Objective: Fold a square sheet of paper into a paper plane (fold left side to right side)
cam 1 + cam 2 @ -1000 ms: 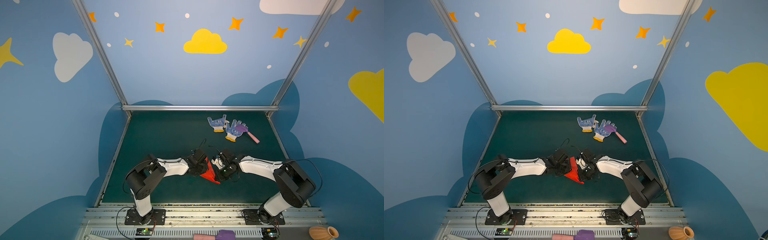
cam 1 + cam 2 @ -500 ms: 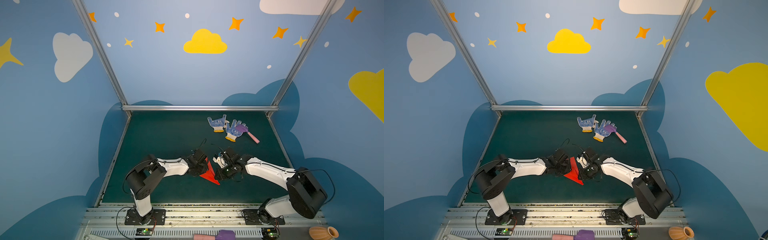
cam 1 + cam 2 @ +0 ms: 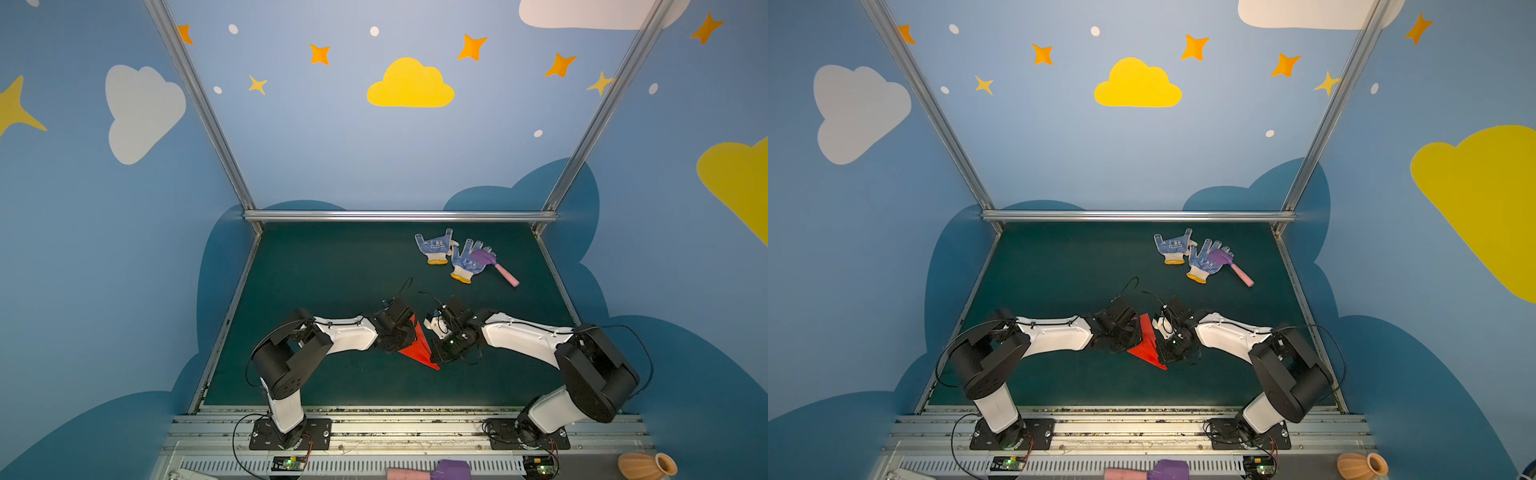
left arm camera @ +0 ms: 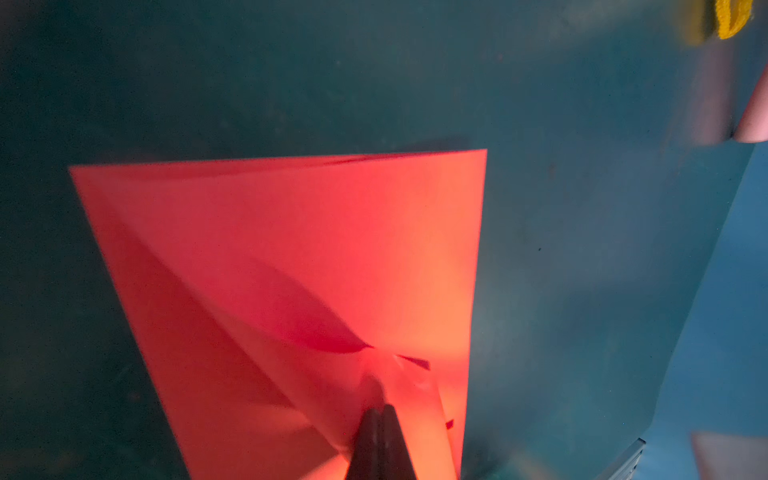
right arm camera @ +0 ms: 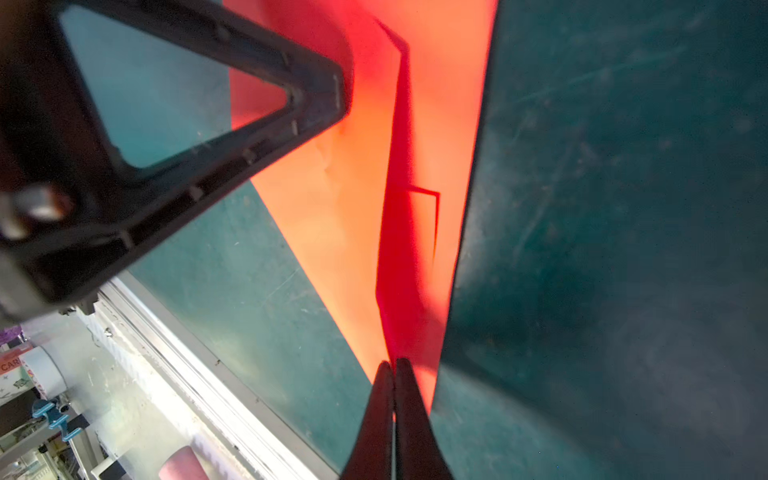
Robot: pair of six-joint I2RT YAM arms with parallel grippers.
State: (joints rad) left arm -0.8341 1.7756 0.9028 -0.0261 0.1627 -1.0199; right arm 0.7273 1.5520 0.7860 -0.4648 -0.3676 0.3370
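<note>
Paper plane [image 3: 417,351], near centre, is being re-pinched by right gripper [image 5: 392,365], clamped by left gripper [image 4: 379,409], for folding left side to right side.

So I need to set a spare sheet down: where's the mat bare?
Bare: the mat's far-left part, between back rail and left arm, and the near strip along the front rail. Crowded: far right, gloves and toy hammer; centre, left gripper and right gripper at the folded red paper.

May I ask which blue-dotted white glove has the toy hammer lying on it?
The blue-dotted glove nearer the arms: the purple-and-pink toy hammer overlaps its fingertips; the other glove is clear of it.
</note>
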